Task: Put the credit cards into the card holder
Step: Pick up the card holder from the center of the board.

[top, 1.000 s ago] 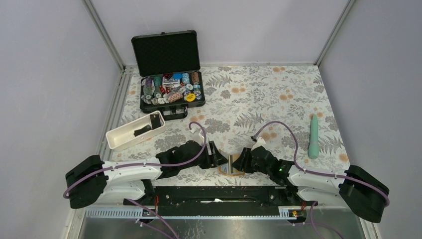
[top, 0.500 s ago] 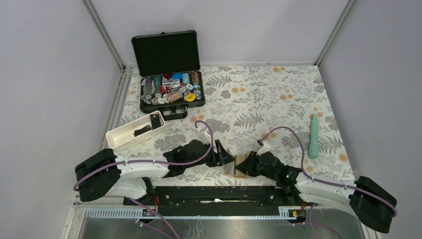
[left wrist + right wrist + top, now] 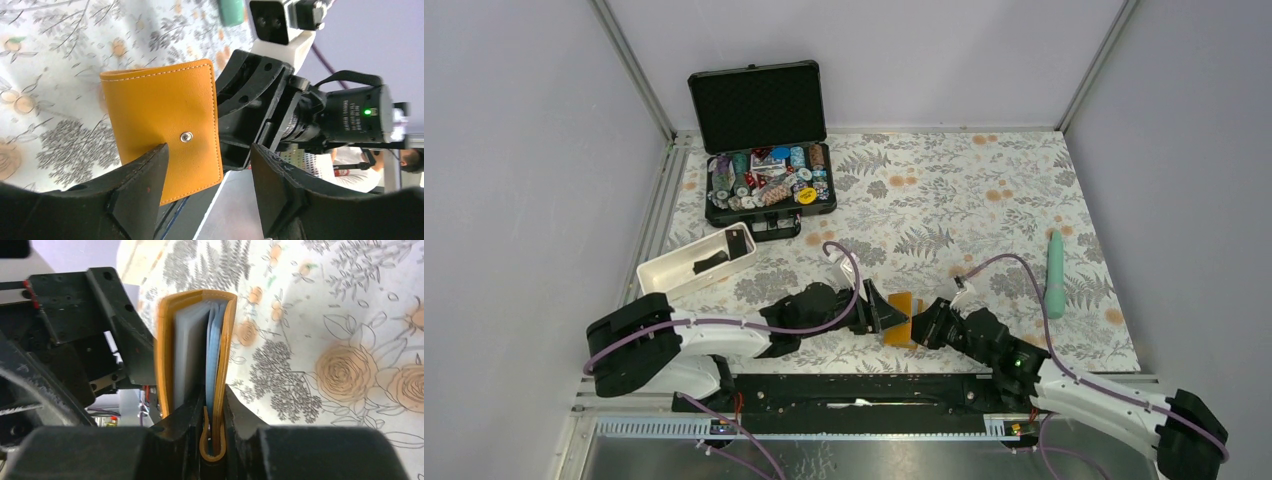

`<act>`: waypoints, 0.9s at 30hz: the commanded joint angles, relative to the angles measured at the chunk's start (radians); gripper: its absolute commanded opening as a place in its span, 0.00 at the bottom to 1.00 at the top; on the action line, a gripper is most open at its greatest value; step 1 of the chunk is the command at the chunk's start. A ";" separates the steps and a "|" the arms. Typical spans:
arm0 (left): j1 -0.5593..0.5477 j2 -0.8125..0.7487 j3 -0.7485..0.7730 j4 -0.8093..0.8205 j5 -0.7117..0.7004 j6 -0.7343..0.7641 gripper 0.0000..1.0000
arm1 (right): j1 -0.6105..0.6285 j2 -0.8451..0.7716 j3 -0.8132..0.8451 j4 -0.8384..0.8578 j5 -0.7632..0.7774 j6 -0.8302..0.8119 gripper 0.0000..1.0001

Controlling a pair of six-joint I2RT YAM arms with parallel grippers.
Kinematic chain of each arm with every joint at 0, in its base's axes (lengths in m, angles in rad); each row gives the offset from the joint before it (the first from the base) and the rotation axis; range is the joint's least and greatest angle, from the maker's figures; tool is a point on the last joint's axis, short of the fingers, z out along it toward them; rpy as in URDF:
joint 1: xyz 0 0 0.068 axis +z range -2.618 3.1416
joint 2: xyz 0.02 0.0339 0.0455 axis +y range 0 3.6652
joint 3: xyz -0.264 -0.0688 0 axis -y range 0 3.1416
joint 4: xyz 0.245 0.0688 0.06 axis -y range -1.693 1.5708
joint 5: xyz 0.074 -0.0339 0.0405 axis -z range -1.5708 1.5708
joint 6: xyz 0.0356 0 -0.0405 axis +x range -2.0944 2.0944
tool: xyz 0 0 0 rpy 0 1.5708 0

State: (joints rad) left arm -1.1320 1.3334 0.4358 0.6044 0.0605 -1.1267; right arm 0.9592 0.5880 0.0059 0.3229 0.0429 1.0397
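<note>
The orange card holder (image 3: pixel 901 317) stands on edge between my two grippers, near the table's front edge. My right gripper (image 3: pixel 927 326) is shut on one of its covers (image 3: pixel 229 345), together with the folded snap tab. The other cover and the pale blue sleeves (image 3: pixel 192 350) fan open beside it. My left gripper (image 3: pixel 880 312) is open; its fingers (image 3: pixel 150 170) sit against the holder's snap-button face (image 3: pixel 160 120) without pinching it. A flat black credit card (image 3: pixel 738 243) leans in the white tray. I cannot tell whether a pale card sits among the sleeves.
The white tray (image 3: pixel 664 277) lies at the left and also holds a dark scrap. An open black case of poker chips (image 3: pixel 769 188) stands at the back left. A teal handle-shaped object (image 3: pixel 1054 275) lies at the right. A black rail (image 3: pixel 854 390) runs along the near edge.
My right gripper has shut on the card holder and lifted it a little, standing it upright. My left arm followed to the right, its jaws still open.
</note>
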 commanded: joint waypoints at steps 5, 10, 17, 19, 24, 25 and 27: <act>-0.006 -0.092 0.019 0.098 0.007 0.024 0.61 | 0.006 -0.342 -0.075 -0.054 -0.040 0.038 0.03; -0.004 -0.225 0.101 -0.149 -0.031 0.100 0.65 | 0.006 -0.430 -0.023 -0.129 -0.034 0.029 0.03; 0.026 -0.340 0.193 -0.420 -0.044 0.132 0.72 | 0.006 -0.363 0.037 -0.009 -0.102 0.013 0.01; 0.038 -0.371 0.190 -0.445 -0.053 0.136 0.74 | 0.006 -0.348 0.063 0.010 -0.117 0.001 0.01; 0.066 -0.422 0.148 -0.431 -0.048 0.131 0.75 | 0.006 -0.356 0.076 0.054 -0.135 0.014 0.01; 0.066 -0.425 0.143 -0.413 -0.042 0.128 0.75 | 0.006 -0.358 0.073 0.065 -0.140 0.020 0.01; 0.066 -0.435 0.142 -0.404 -0.046 0.128 0.75 | 0.006 -0.364 0.070 0.082 -0.143 0.031 0.00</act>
State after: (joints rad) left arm -1.0702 0.9279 0.5865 0.1661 0.0257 -1.0157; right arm 0.9596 0.2417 0.0326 0.2848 -0.0731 1.0546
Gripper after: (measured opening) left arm 0.746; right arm 0.191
